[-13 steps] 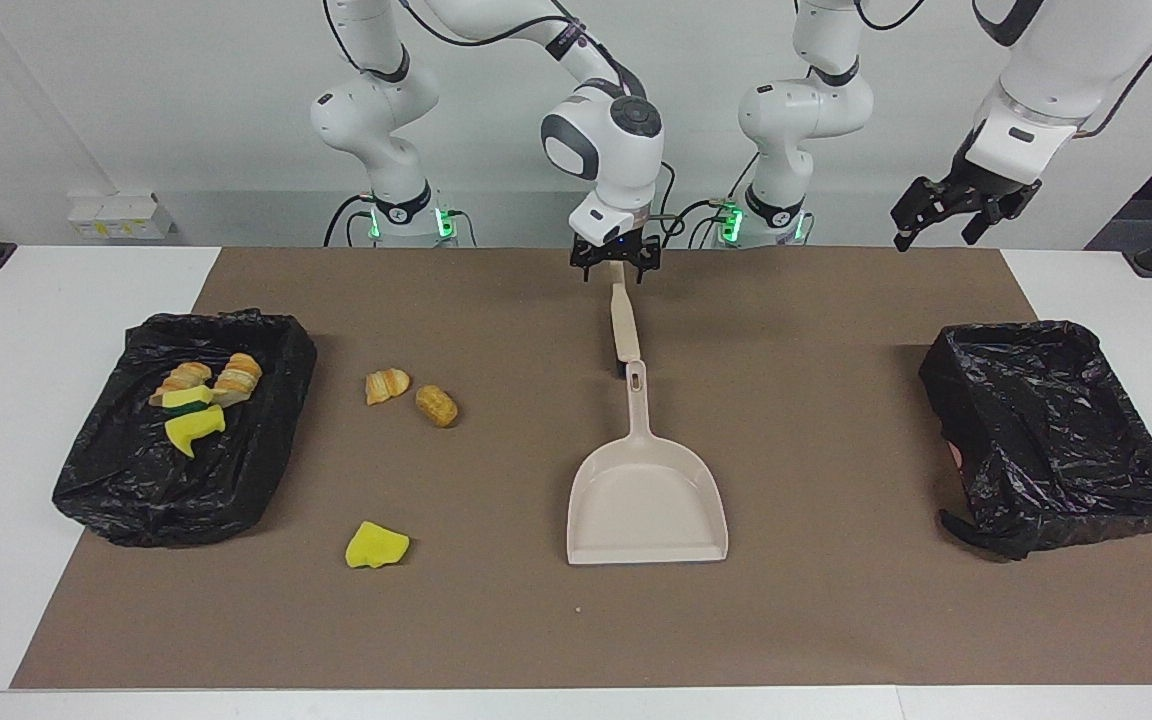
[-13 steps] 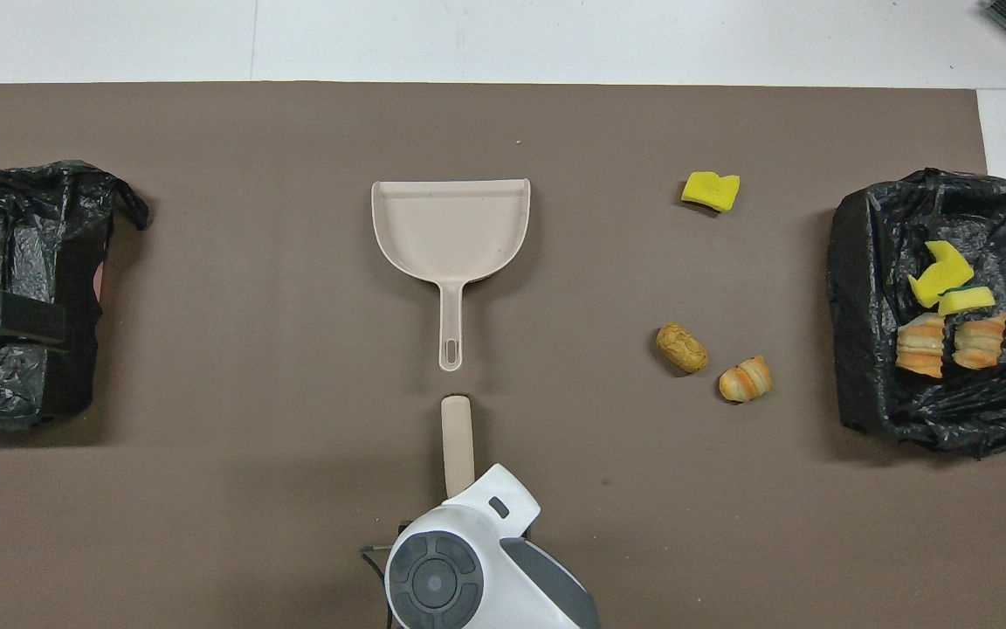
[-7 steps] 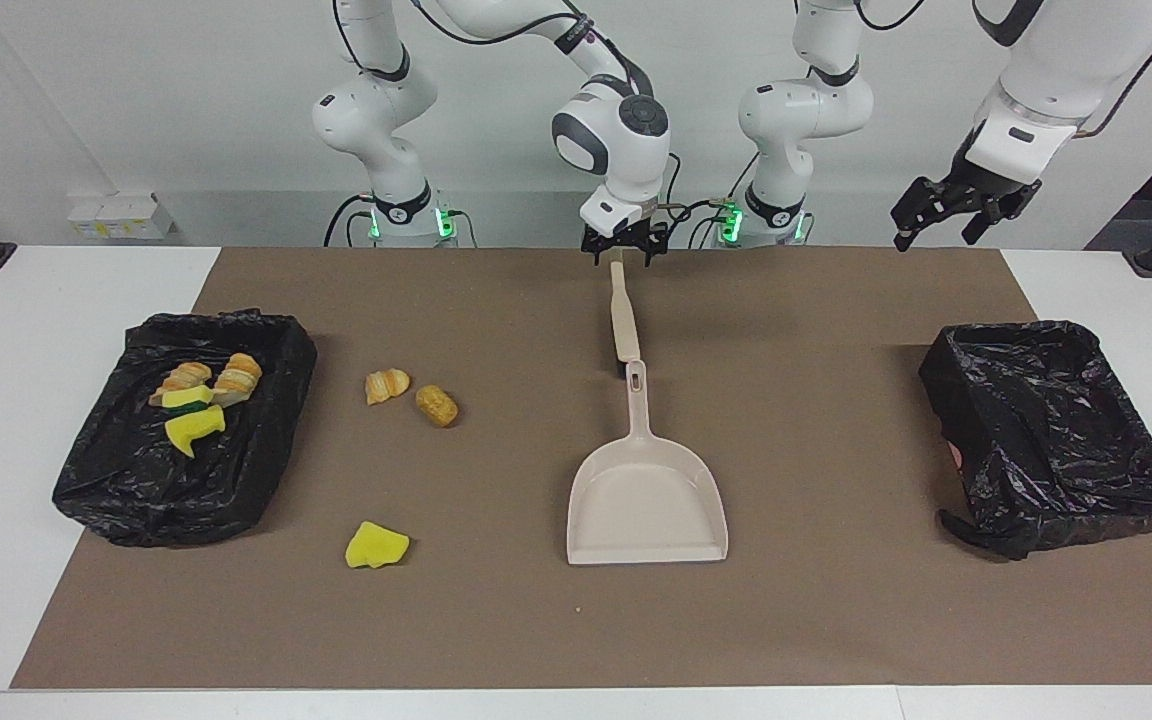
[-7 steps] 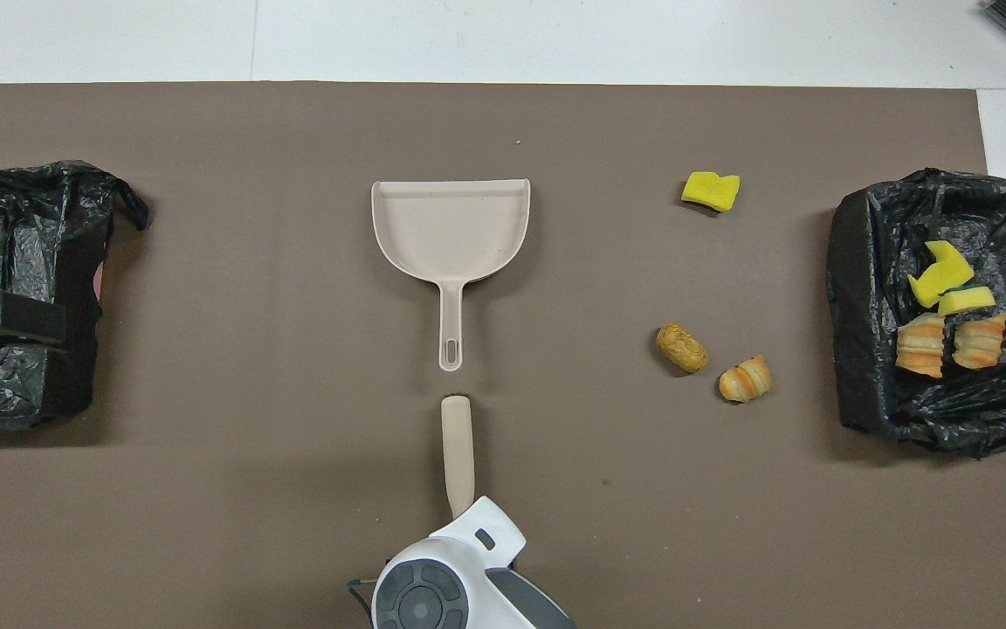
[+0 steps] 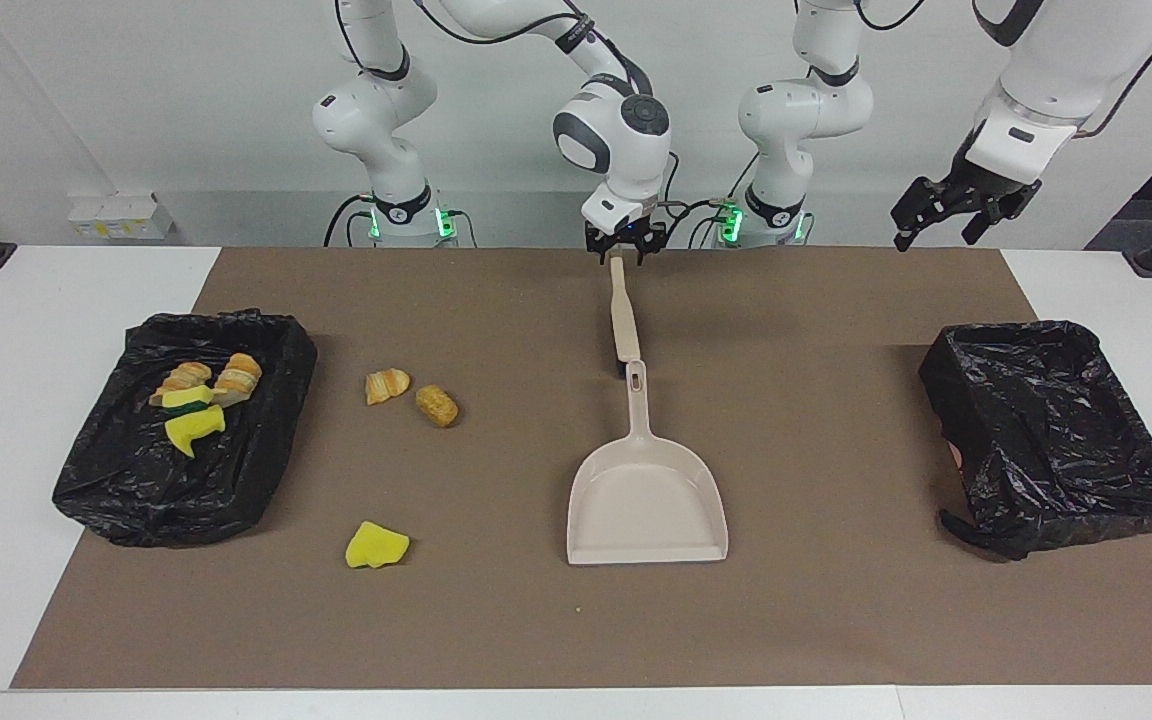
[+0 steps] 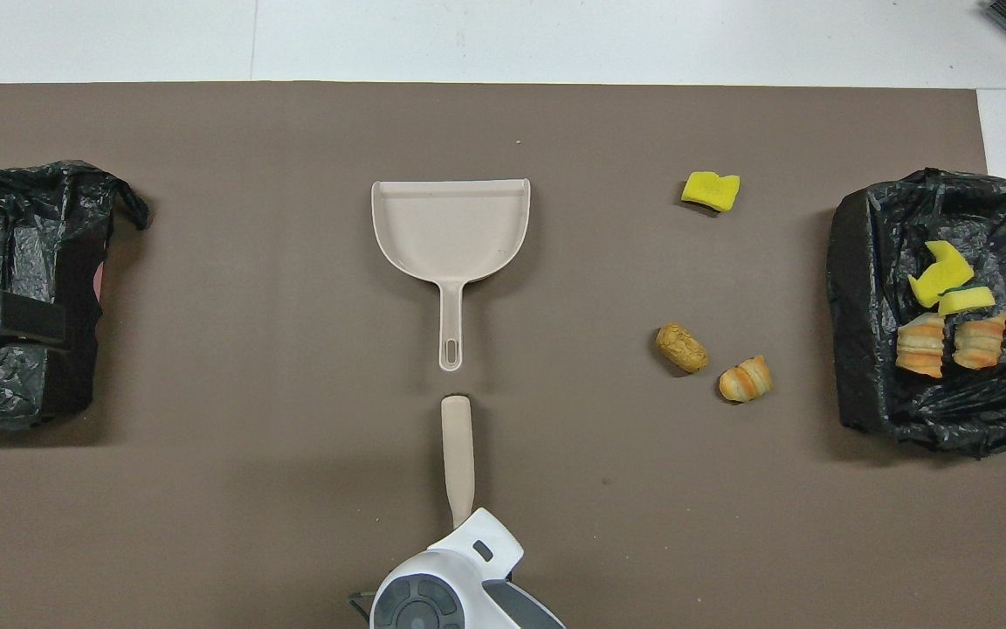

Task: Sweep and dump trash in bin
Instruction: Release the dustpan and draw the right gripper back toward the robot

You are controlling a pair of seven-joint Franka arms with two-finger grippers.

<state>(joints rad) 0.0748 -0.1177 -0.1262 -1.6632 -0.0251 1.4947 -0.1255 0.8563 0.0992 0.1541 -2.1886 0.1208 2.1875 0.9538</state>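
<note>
Loose trash lies on the brown mat toward the right arm's end: a yellow sponge piece (image 5: 376, 546) (image 6: 710, 190) and two bread-like lumps (image 5: 388, 385) (image 5: 436, 405). Several more scraps (image 5: 198, 395) rest inside the black-lined bin (image 5: 116, 480) at that end. The beige dustpan (image 5: 648, 500) (image 6: 451, 227) lies mid-table, handle toward the robots. A beige brush (image 5: 623, 315) (image 6: 458, 445) lies in line with it, nearer the robots. My right gripper (image 5: 622, 247) hovers just above the brush handle's near tip. My left gripper (image 5: 946, 210) waits, raised and open, over the left arm's end of the table.
A second black-lined bin (image 5: 1046, 430) (image 6: 23, 288) sits at the left arm's end. In the overhead view the right arm's wrist (image 6: 459, 585) covers the brush handle's near end. White table (image 5: 36, 300) borders the mat.
The right gripper has drawn back along the brush handle toward the robots and sunk a little, and it looks narrower. The brush, dustpan and trash have not moved. The left arm is still.
</note>
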